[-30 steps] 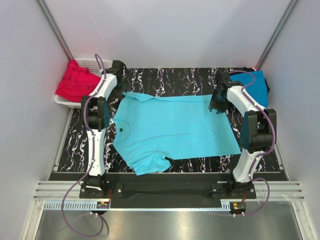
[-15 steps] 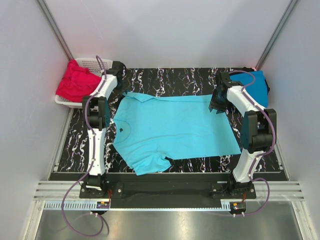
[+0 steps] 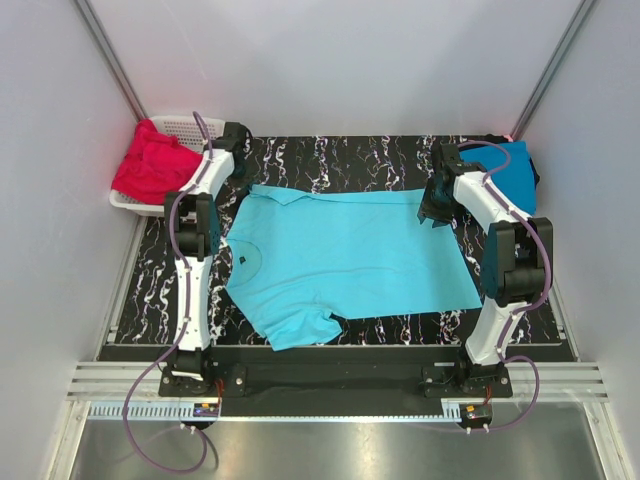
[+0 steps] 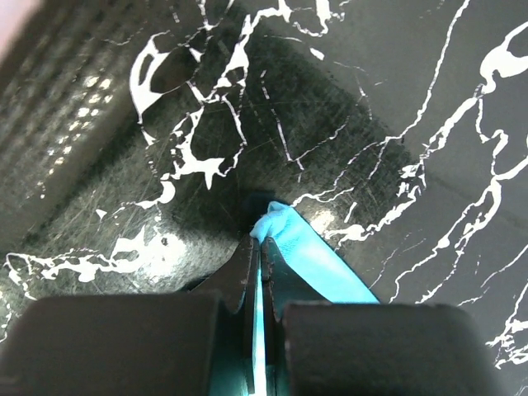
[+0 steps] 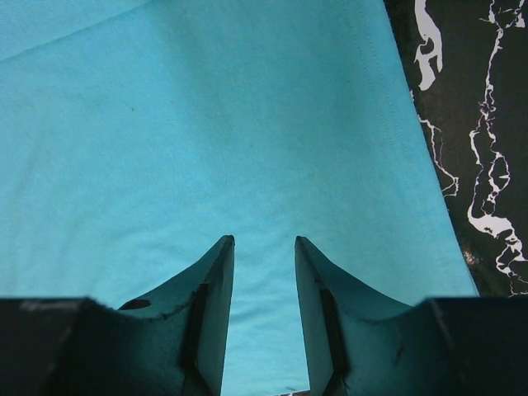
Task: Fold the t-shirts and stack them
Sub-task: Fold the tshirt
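Observation:
A light turquoise t-shirt (image 3: 350,255) lies spread flat on the black marbled table (image 3: 340,155), collar to the left. My left gripper (image 3: 243,180) is at the shirt's far left sleeve. In the left wrist view it (image 4: 257,241) is shut on a thin fold of that turquoise sleeve (image 4: 309,256). My right gripper (image 3: 432,215) hovers over the shirt's far right hem corner. The right wrist view shows it (image 5: 264,241) open, with turquoise fabric (image 5: 206,132) below the fingers and nothing between them. Red t-shirts (image 3: 150,165) fill a basket, and a deeper blue t-shirt (image 3: 515,170) lies at the back right.
The white lattice basket (image 3: 185,125) stands at the back left, on the table's corner. Grey walls close in on both sides and behind. The black table edge runs along the front by the arm bases.
The left jaws have closed onto the tip of the turquoise sleeve. Both arms and the shirt lie where they were.

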